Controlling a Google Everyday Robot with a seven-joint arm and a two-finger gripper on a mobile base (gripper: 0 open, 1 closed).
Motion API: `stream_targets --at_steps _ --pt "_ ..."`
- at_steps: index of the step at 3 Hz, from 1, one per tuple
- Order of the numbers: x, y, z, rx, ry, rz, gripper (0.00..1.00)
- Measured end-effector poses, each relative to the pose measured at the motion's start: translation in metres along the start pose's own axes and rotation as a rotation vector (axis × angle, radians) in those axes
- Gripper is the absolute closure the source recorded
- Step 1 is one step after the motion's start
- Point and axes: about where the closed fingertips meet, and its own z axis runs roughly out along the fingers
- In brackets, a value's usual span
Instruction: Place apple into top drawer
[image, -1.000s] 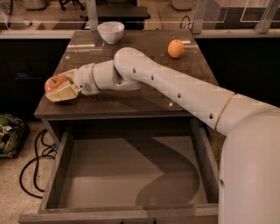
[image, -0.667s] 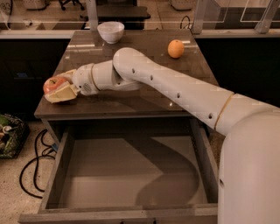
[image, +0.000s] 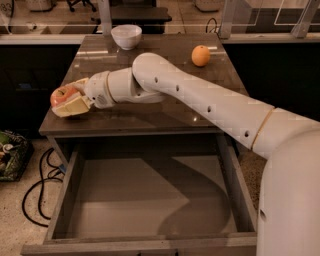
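Note:
The apple is red-orange and sits between the cream fingers of my gripper at the left edge of the tabletop. The gripper is shut on the apple and holds it just above the table's left front corner. My white arm reaches across the table from the right. The top drawer is pulled open below the tabletop, wide and shallow, with a flat grey bottom that holds nothing. The apple is above and to the left of the drawer's back left corner.
A white bowl stands at the back of the brown table. A small plain orange fruit lies at the back right. Black cables and a bag lie on the floor to the left.

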Motion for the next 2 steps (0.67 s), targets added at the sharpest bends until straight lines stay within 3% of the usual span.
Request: stream_targets --at_steps 2 --pt "-0.031 0.042 -0.068 0.005 -0.055 -0.087 1.0"
